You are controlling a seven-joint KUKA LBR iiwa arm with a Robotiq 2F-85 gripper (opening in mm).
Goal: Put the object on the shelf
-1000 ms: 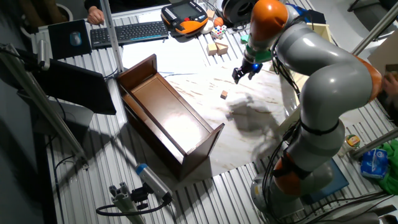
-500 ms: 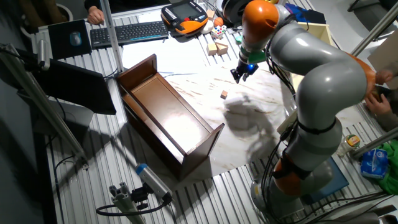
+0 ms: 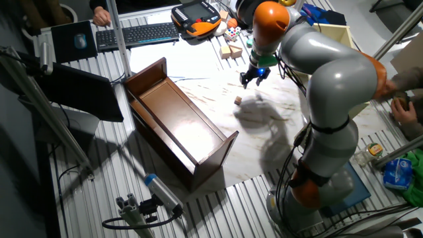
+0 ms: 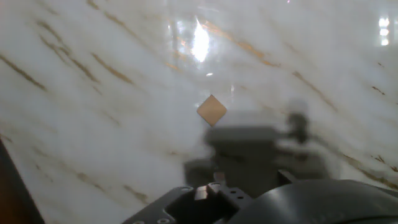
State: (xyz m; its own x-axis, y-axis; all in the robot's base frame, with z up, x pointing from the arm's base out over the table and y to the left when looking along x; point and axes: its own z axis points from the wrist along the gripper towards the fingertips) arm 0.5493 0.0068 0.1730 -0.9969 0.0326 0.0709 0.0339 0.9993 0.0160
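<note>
In the fixed view the arm reaches over the marbled white board (image 3: 218,132) with its gripper (image 3: 250,78) hanging above the surface, a little to the far right of the tiny cube (image 3: 237,100). The cube lies alone on the board, apart from the fingers, and nothing is carried; the fingers look slightly parted, but at this size it cannot be told for sure whether they are spread or closed. The dark shelf (image 3: 175,122) stands to the left of the cube, its open side up and its tall end panels at the far and near ends, and nothing shows in it. By this showing the task is at its start: the cube has not been picked up, so the descent, the grasp, the carry and the placing all remain. Other things stay on the far side: pale wooden blocks (image 3: 231,51), an orange and black pendant (image 3: 195,18), a keyboard (image 3: 135,34) and the cream box (image 3: 337,36) behind the arm. None lies between cube and shelf; the near obstacle is likely the shelf's own side wall, which the load would have to clear. In the hand view the cube (image 4: 212,109) sits near the middle, turned corner-on like a diamond on the bright marbled board (image 4: 93,112), with the hand's dark shadow just beside it; the gripper's dark fingers show at the bottom here, spread apart.
</note>
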